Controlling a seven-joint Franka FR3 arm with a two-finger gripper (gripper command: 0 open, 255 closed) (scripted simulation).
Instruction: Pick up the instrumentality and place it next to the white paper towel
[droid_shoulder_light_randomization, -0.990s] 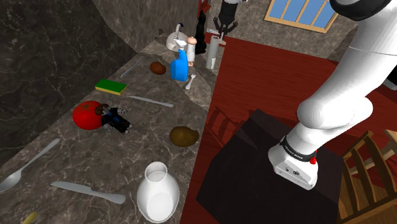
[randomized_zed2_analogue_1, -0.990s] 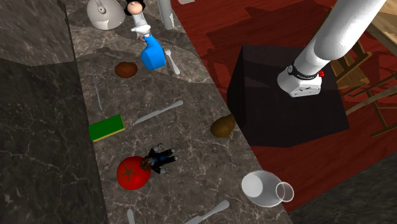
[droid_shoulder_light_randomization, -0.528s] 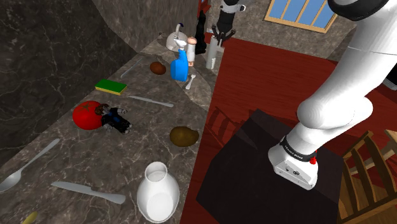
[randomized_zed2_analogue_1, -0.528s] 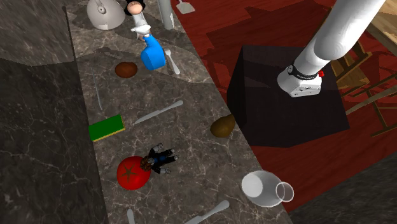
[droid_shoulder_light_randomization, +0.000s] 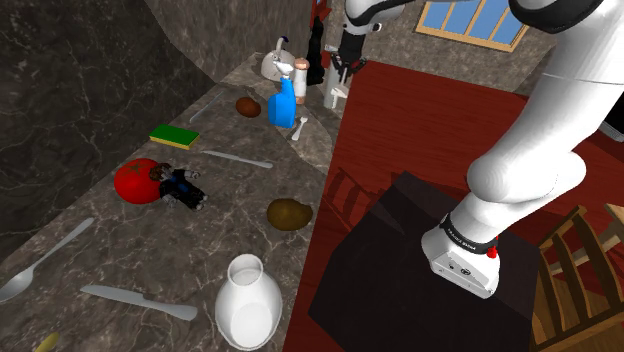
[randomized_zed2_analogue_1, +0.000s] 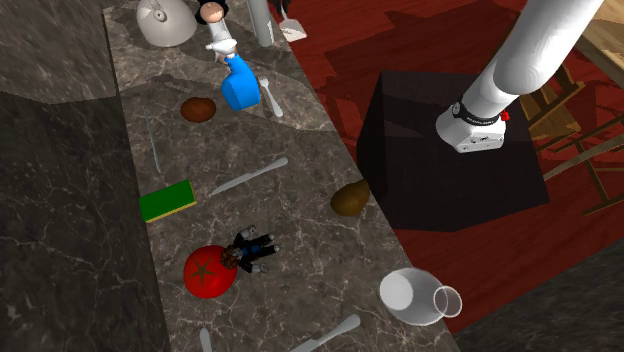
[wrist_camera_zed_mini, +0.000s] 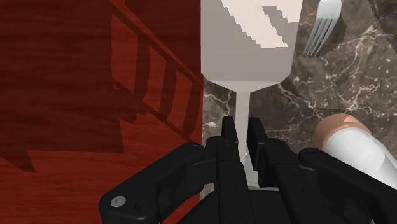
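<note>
My gripper (wrist_camera_zed_mini: 240, 137) is shut on the thin white handle of a pale spatula (wrist_camera_zed_mini: 248, 44), whose solid blade points away from the fingers. In the shoulder view the gripper (droid_shoulder_light_randomization: 342, 70) hangs at the far end of the dark marble counter (droid_shoulder_light_randomization: 240, 190), with the spatula blade (droid_shoulder_light_randomization: 341, 91) just below it. The blade (randomized_zed2_analogue_1: 292, 28) hovers over the counter's edge, right beside the upright grey-white paper towel roll (randomized_zed2_analogue_1: 262, 20). The roll (droid_shoulder_light_randomization: 328, 97) is partly hidden behind the hand.
A blue spray bottle (droid_shoulder_light_randomization: 284, 100), a fork (wrist_camera_zed_mini: 321, 25) and a grey kettle (droid_shoulder_light_randomization: 275, 65) crowd the far end. Nearer lie a green sponge (droid_shoulder_light_randomization: 174, 136), a red tomato (droid_shoulder_light_randomization: 138, 180), a brown lump (droid_shoulder_light_randomization: 289, 213) and a white jug (droid_shoulder_light_randomization: 247, 300). Red floor borders the counter.
The hand has come down from the top of the pictures with the spatula, which now hangs lower and closer to the paper towel roll. Nothing on the counter moved.
</note>
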